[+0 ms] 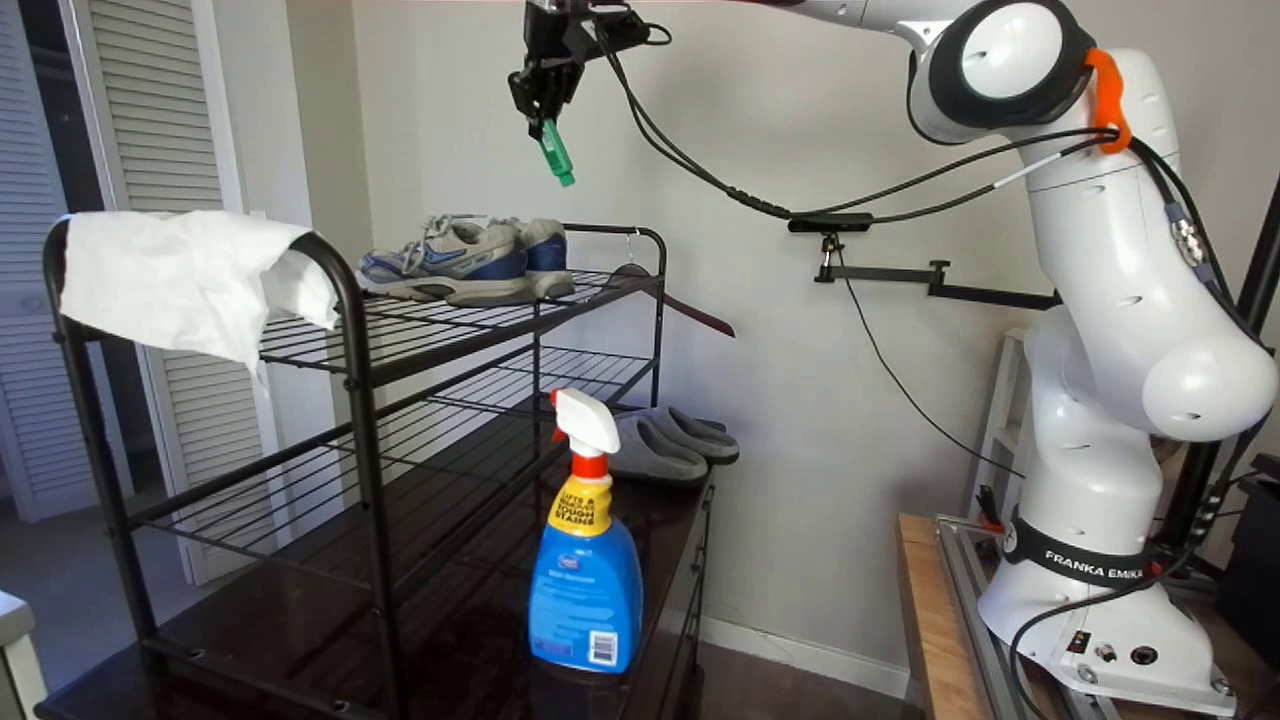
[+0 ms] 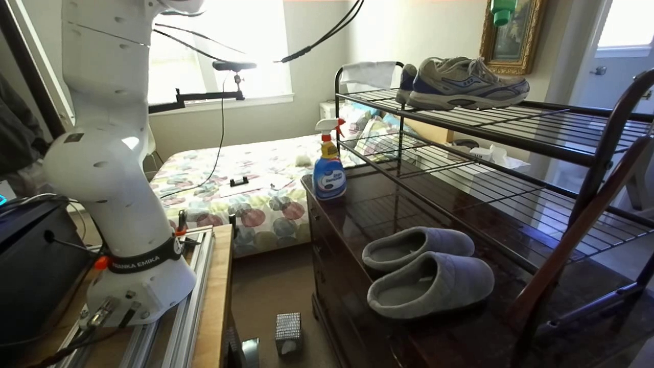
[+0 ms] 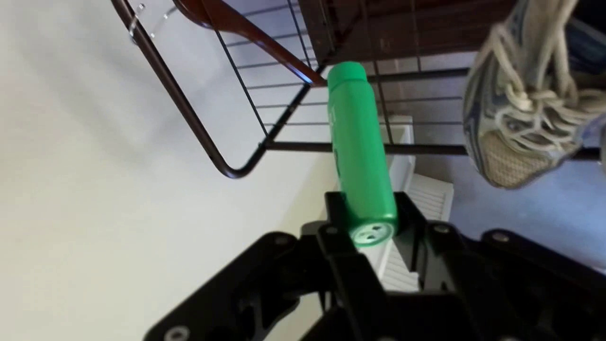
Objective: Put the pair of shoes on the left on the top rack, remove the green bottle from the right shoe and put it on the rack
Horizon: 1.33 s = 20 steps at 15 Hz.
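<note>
My gripper (image 1: 545, 118) is shut on the green bottle (image 1: 556, 153). It holds the bottle in the air above the top rack (image 1: 500, 335), tilted with its cap end down. In the wrist view the black fingers (image 3: 368, 204) clasp the base end of the bottle (image 3: 360, 142). In an exterior view only the bottle's lower tip (image 2: 503, 15) shows, and the gripper is out of view. The pair of grey-white shoes with blue accents (image 1: 470, 262) stands side by side on the top rack, also seen from the other side (image 2: 465, 88). One laced toe (image 3: 521, 128) shows in the wrist view.
A white cloth (image 1: 180, 280) hangs over one end rail. A brown hanger (image 1: 700, 315) hangs at the opposite end. A blue spray bottle (image 1: 585, 600) and grey slippers (image 2: 439, 286) stand on the dark dresser (image 2: 352, 230) below. A camera on an arm (image 1: 830, 222) sticks out nearby.
</note>
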Tool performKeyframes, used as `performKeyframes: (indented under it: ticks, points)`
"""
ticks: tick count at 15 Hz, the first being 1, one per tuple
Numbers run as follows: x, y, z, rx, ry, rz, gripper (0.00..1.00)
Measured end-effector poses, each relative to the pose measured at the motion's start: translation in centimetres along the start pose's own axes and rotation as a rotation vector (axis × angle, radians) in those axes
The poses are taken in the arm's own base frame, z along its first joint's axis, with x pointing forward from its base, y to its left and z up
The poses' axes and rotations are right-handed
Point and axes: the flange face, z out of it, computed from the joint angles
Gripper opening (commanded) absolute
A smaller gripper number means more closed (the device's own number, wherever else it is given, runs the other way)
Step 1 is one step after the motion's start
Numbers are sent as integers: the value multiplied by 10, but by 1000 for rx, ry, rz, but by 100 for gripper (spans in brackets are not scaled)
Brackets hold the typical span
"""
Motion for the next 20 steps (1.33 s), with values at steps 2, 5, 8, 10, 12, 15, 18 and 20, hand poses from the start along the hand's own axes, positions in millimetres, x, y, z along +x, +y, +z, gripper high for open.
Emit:
performKeyframes:
  ticks: [2, 5, 8, 10, 12, 15, 18, 20]
  points:
    - [-4, 0, 19, -2, -93, -12, 29]
    - [-3, -2, 26, -3, -102, -15, 29]
    - [-3, -1, 24, -2, -100, -15, 7]
    - [-4, -3, 29, -7, -113, -15, 7]
    - [-5, -7, 40, -17, -143, -21, 7]
    - [-6, -16, 63, -41, -222, -26, 7]
    - [-11, -22, 88, -66, -326, -39, 7]
    - [-15, -24, 103, -79, -385, -47, 7]
